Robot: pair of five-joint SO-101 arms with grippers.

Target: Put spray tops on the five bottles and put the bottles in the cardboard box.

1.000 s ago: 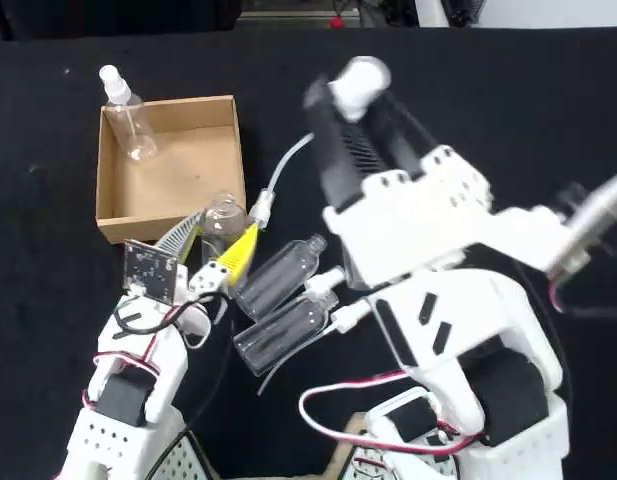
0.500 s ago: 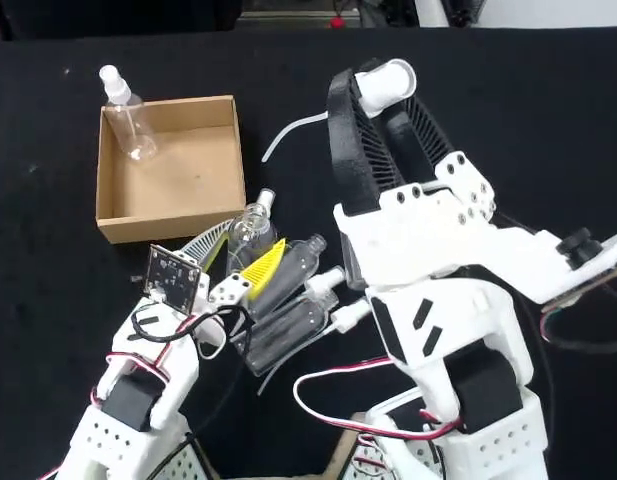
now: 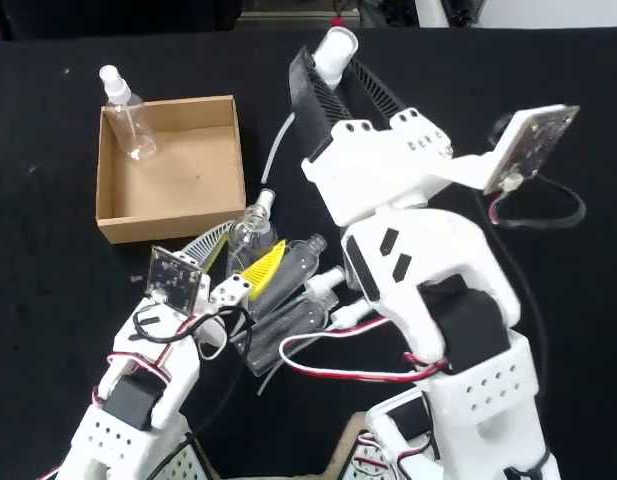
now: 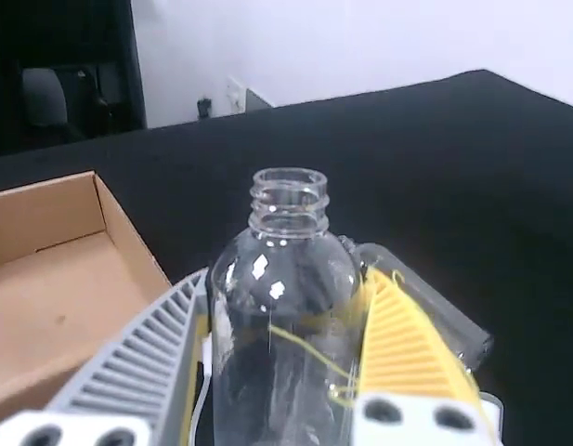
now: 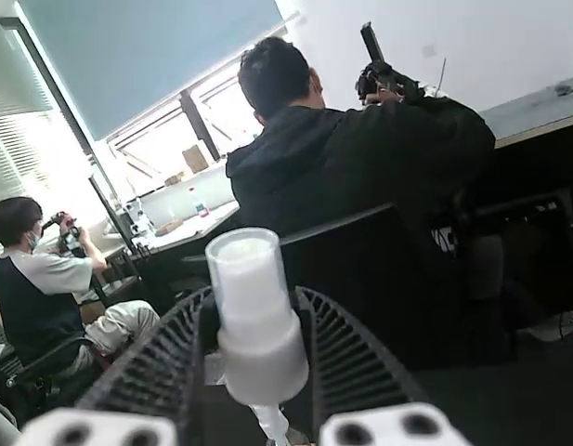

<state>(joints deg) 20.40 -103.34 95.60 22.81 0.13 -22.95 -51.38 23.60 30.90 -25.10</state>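
right gripper (image 3: 331, 62), pinching a spray top (image 3: 336, 44), has swung toward the far edge of the worktop (image 3: 588, 100); left gripper (image 3: 246, 245) clamps an open bottle (image 4: 284, 279) upright, so capping seems next.

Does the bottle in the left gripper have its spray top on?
Off. The bottle in the left gripper shows a bare threaded neck; the right gripper holds a spray top apart from it.

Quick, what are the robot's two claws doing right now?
Left gripper: shut on a bottle with no top.
Right gripper: shut on a spray top.
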